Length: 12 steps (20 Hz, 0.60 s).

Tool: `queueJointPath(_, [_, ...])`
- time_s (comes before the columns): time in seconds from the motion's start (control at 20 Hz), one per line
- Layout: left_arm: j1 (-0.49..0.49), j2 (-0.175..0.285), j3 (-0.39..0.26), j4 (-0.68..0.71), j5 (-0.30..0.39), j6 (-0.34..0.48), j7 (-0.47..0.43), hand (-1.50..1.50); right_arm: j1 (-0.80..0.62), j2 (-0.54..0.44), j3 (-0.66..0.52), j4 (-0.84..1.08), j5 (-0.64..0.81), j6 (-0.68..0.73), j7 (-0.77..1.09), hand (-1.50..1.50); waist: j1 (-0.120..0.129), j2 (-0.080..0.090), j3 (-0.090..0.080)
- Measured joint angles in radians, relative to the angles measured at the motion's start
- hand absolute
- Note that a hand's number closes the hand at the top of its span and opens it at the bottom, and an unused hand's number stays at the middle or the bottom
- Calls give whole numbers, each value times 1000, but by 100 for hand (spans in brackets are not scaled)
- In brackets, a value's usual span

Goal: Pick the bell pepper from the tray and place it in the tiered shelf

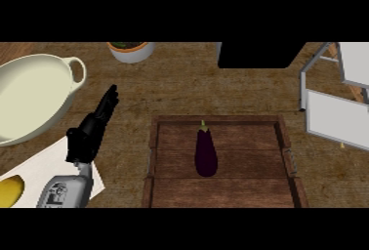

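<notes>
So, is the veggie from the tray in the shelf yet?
Nothing shows on the visible boards of the tiered shelf. A purple eggplant, not a bell pepper, lies in the wooden tray. The left hand is open beside the tray, holding nothing. If the eggplant is meant, lifting and shelving it remain.

Wooden tray [164, 166] sits low centre on the brown counter [187, 93]. On it, one dark purple eggplant [206, 152], lying lengthwise, stem toward the far end; no bell pepper seen on the tray. Left hand [97, 124] left of the tray, fingers straight, pointing away, apart from the tray. Cream two-handled bowl [32, 95] at far left. White cutting board [43, 168] at lower left, a yellow item [10, 191] on it. White tiered shelf [338, 114] at right edge. Potted plant [131, 50] at top; black object [256, 54] beside it.
</notes>
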Motion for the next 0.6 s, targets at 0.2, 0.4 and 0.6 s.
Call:
queueJointPath(0.2, [-4,8,13,26,4,-4,-22,0,-20,-35,-79,-51,-63,-28,29,-150,-2,0,0])
queueJointPath(0.4, [17,5,14,21,5,-2,-33,0,25,-104,-167,-136,-100,13,126,-150,-9,-2,-1])
queueJointPath(0.6, [24,5,15,23,0,5,-35,0,103,-182,-283,-195,-164,125,242,-150,-21,-5,-1])
